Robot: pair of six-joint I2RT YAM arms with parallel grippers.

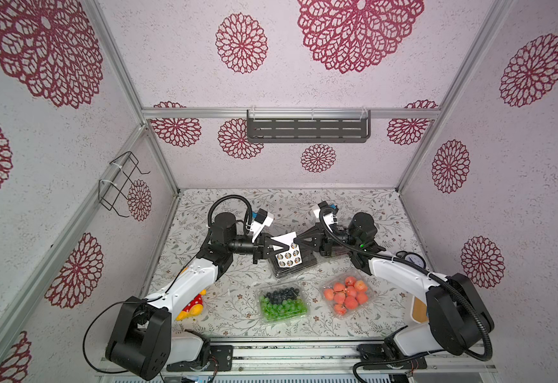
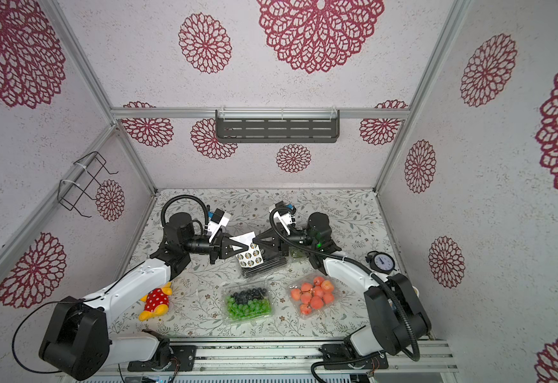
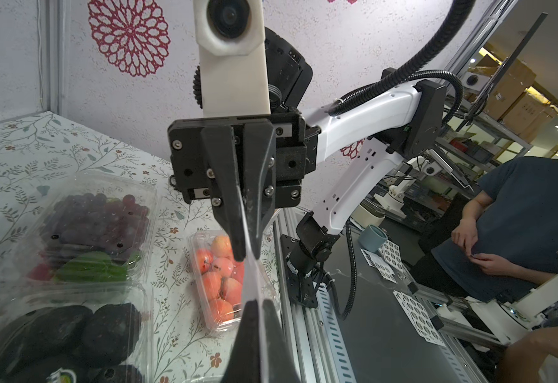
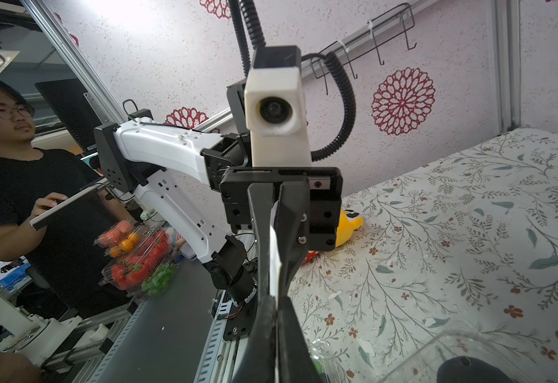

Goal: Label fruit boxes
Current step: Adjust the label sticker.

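The green-and-blue fruit box (image 1: 282, 303) and the orange-red fruit box (image 1: 347, 295) are found well apart from both claws, toward the arm bases. The black fruit box (image 3: 55, 331) is placed just under the claws, with the purple fruit box (image 3: 98, 215) beside it. The sticker sheet (image 1: 289, 253) is pinched from opposite sides by the left claw (image 1: 284, 247) and the right claw (image 1: 301, 240), both narrowly closed on it.
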